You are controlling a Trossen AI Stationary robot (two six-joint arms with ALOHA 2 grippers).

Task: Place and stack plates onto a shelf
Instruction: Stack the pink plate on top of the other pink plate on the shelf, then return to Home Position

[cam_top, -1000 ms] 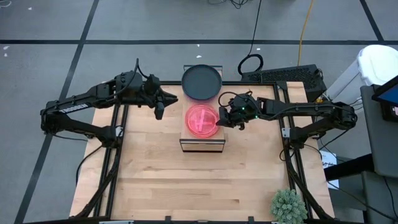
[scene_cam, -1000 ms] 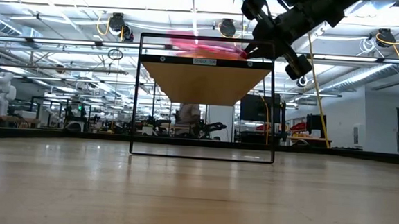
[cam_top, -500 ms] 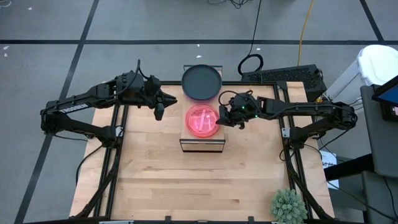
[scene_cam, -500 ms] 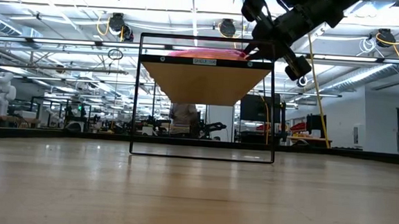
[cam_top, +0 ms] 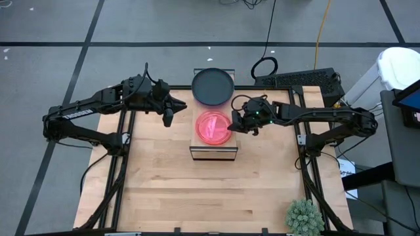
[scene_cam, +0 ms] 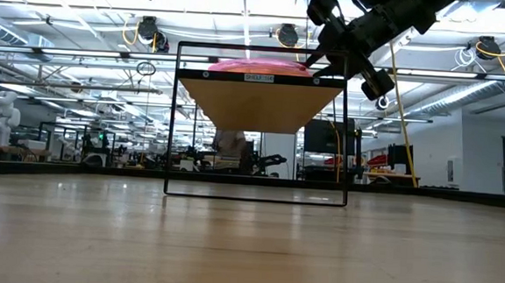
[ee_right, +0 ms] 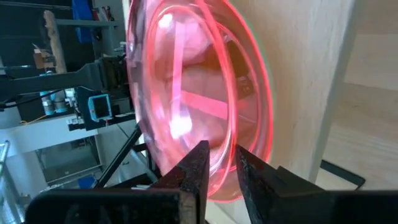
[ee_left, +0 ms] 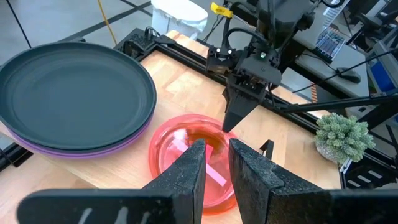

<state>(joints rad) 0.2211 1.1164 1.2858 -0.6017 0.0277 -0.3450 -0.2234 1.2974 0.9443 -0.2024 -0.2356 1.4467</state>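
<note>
Grip first: the right pincer (cam_top: 233, 122) is level with the shelf top, starting to open around the near rim of the pink plate (cam_top: 213, 126); in its own wrist view the rim runs down into the slim gap between its fingers. The plate lies flat on the light plank of the shelf (cam_top: 222, 151), straight ahead of the fingertips. It looks roughly centred across the plank's width, so the placing seems all but done. The step in hand, as I judge it, is the letting go. The jaws should part only enough to clear the rim, and the pincer should draw straight back along its own line, neither lifting nor twisting, so the light plate is not dragged along. The plank is barely wider than the plate, and its edge sits right under the fingertips. Any push forward would slide the plate toward the far edge. To one side of the pincer, close beside the pink plate, a dark plate (cam_top: 212, 85) rests on a purple plate (ee_left: 74, 146), which crowds that side. Behind and to the other side there is bare table (cam_top: 197, 190). Across the plate, the left pincer (cam_top: 168, 119) waits off the shelf with its fingers nearly together on nothing (near enough to mind).
</note>
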